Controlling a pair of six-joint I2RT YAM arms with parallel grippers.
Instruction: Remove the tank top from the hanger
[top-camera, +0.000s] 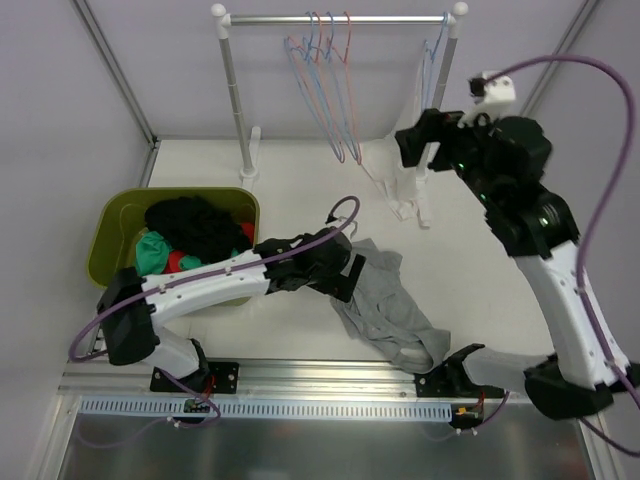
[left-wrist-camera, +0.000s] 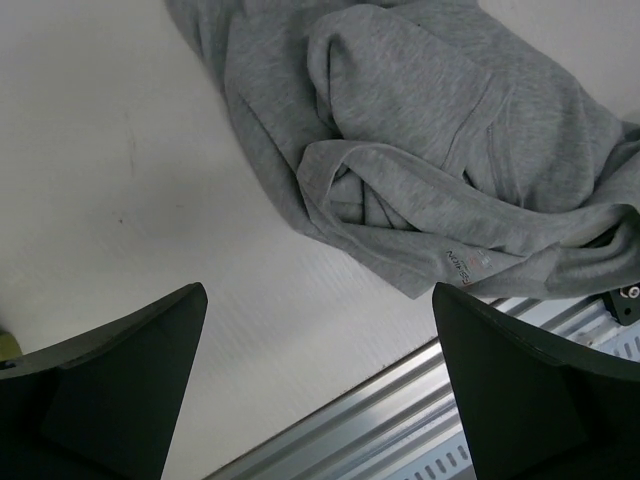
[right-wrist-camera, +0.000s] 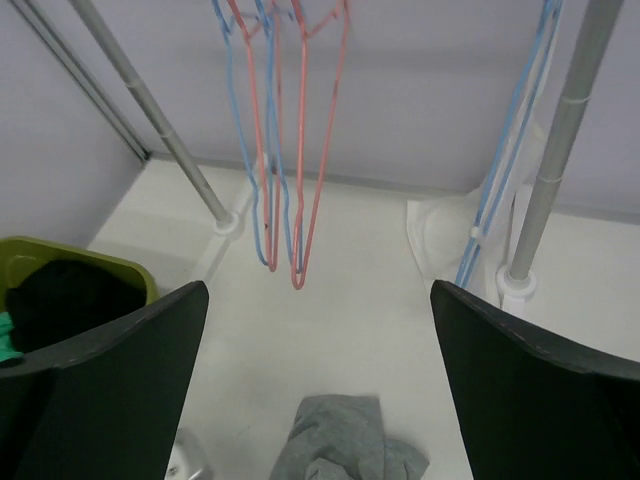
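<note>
A white tank top (top-camera: 397, 178) hangs from a blue hanger (top-camera: 434, 48) at the right end of the rack, its hem reaching the table. In the right wrist view the hanger (right-wrist-camera: 497, 160) and tank top (right-wrist-camera: 438, 232) are at the right. My right gripper (top-camera: 412, 148) is open and empty, raised just beside the tank top; its view (right-wrist-camera: 318, 290) looks nearly level across the table. My left gripper (top-camera: 350, 272) is open and empty, low over the table next to a grey garment (top-camera: 388, 305); its view (left-wrist-camera: 318, 295) shows bare table between the fingers.
Several empty red and blue hangers (top-camera: 325, 70) hang at the rack's middle. A green bin (top-camera: 112, 235) with dark, green and red clothes stands at the left. The grey garment (left-wrist-camera: 430, 150) lies crumpled near the metal rail (top-camera: 330, 375) at the front edge.
</note>
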